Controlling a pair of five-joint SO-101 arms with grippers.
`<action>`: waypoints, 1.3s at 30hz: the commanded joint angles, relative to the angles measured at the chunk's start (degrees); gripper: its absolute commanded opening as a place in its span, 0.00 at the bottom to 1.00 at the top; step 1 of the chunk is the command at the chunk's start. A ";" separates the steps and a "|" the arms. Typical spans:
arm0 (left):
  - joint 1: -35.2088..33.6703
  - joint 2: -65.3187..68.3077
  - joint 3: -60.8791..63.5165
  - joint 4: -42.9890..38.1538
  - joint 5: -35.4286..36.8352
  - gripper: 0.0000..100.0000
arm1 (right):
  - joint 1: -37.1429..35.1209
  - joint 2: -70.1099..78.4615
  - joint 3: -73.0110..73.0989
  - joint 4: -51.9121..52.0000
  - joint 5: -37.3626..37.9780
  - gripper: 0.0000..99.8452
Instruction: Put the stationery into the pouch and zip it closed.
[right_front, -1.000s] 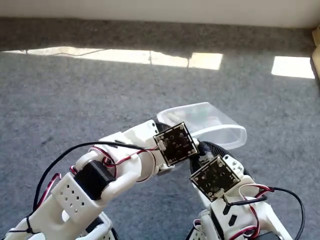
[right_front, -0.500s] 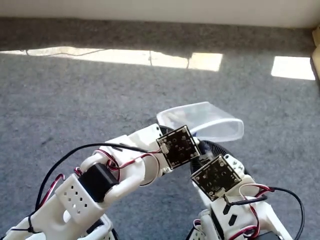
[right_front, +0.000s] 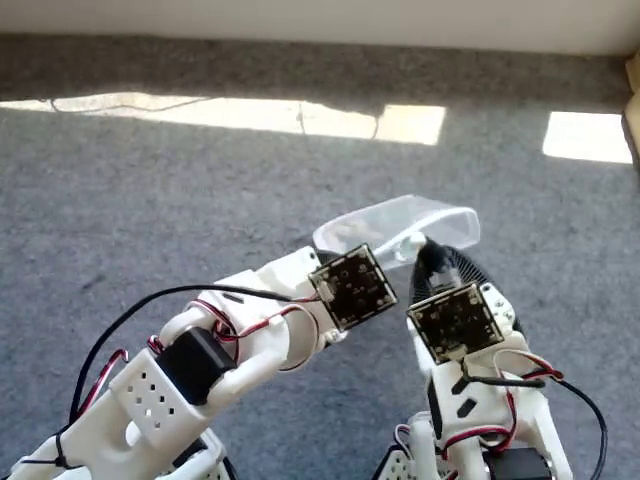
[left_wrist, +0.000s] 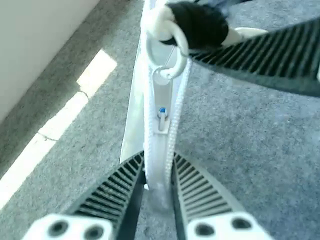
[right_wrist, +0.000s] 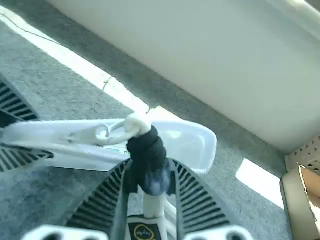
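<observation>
While the left gripper (left_wrist: 159, 169) pinches the zipper end of the clear pouch (right_front: 425, 220), right gripper (right_wrist: 148, 175) clamped on the black pull tab (right_wrist: 146, 149), grey carpet (right_front: 150, 210) beneath.

Carpeted room, grey carpet (right_front: 150, 230), pale wall (right_front: 300, 18), sunlight patches (right_front: 410, 122)

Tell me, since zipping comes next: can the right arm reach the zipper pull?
Likely yes: the right gripper is shut on the black zipper pull, with the left gripper clamping the pouch.
</observation>
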 joint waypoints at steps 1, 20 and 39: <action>-6.11 -1.01 -0.40 -0.35 3.08 0.01 | 5.41 0.04 1.01 -6.55 -0.62 0.00; -9.80 -1.01 -1.19 1.32 -0.79 0.00 | 17.10 0.48 9.54 -23.16 -0.62 0.00; -13.93 -12.79 -4.97 10.55 -2.11 0.00 | 26.07 0.48 9.80 -27.38 -0.18 0.00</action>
